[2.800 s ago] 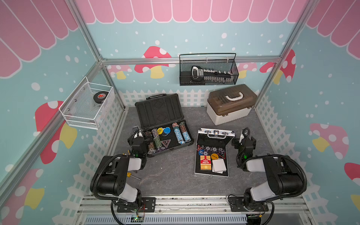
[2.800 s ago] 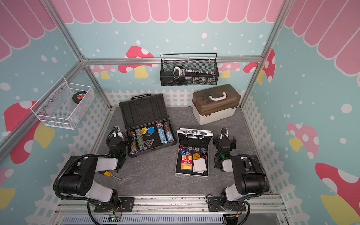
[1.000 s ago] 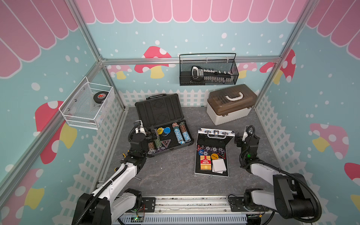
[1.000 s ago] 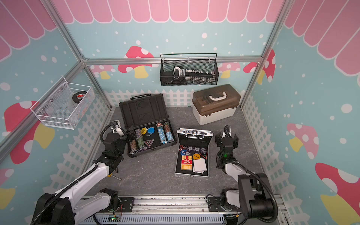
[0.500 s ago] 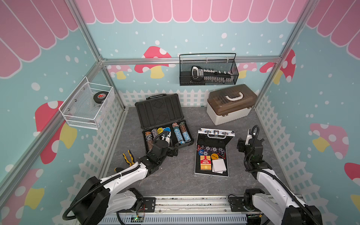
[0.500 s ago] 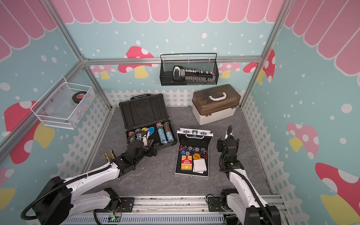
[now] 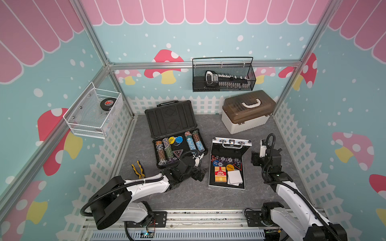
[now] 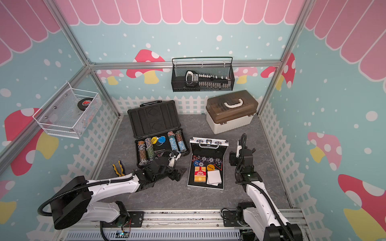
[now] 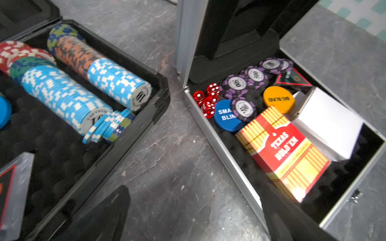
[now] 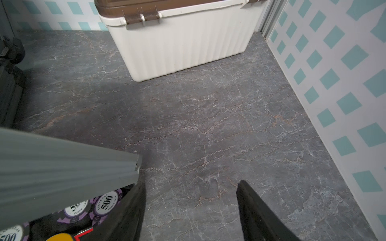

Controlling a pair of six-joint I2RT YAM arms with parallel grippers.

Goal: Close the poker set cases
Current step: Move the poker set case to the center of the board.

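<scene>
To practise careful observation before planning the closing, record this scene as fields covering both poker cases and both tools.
Black poker case: open, lid raised, chip rows inside
Silver poker case: open, lid raised; card box, purple chips, red dice inside
Left tool: open, empty, low between the two cases
Right tool: open, empty, beside the silver case
Task status: neither case closed

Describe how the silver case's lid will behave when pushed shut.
The lid stands upright and metal-framed, so it should swing as one stiff panel, likely dropping past balance. The shallow silver case may slide on the smooth table.
</scene>
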